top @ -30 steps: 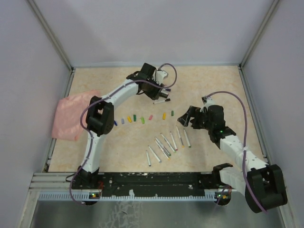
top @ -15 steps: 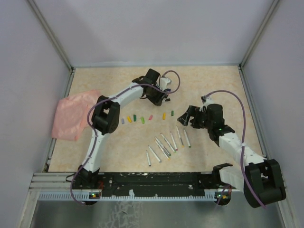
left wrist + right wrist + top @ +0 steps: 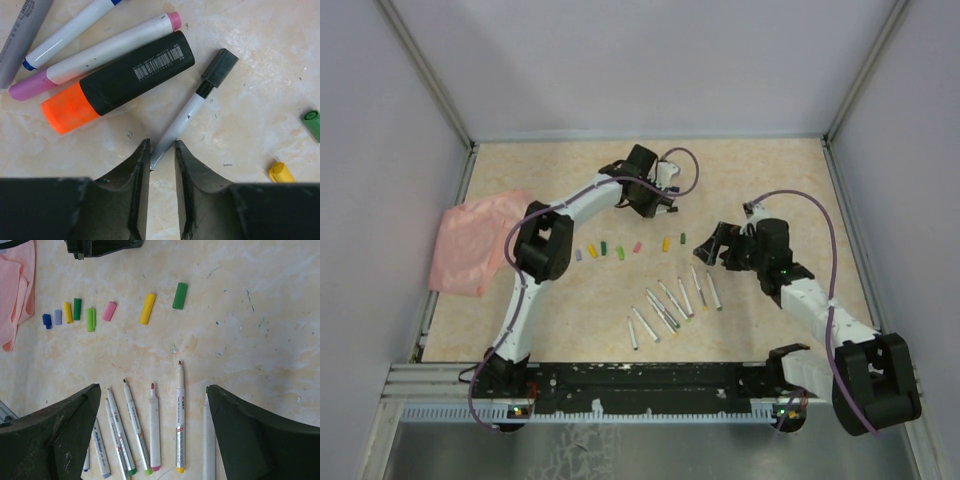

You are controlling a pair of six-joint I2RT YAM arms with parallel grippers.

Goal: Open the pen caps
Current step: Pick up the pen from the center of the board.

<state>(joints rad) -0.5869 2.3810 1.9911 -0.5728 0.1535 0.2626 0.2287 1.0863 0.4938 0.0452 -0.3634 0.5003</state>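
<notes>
1. Beige marbled worktop (image 3: 770, 170) between grey walls, with a pink cloth (image 3: 470, 240) at its left edge.
2. Done so far: 8 loose caps (image 3: 147, 308) lie in a ragged row. Just below them in the right wrist view, at least 6 bare pens (image 3: 179, 415) lie side by side, tips showing.
3. Left to do: farther back lie the highlighter (image 3: 125, 75) with its orange end, 2 white pens (image 3: 110, 42) beside it and a grey one at the frame's corner — all look capped.
4. The left tool (image 3: 160, 150) is narrow, closed on the tail of the thin pen (image 3: 185, 117). Its black cap (image 3: 220, 67) is not yet off.
5. The right tool (image 3: 713, 247) is spread wide and holds nothing, poised over the bare pens.
6. My judgement: more than half is done — about 5 caps remain, the black one first.
</notes>
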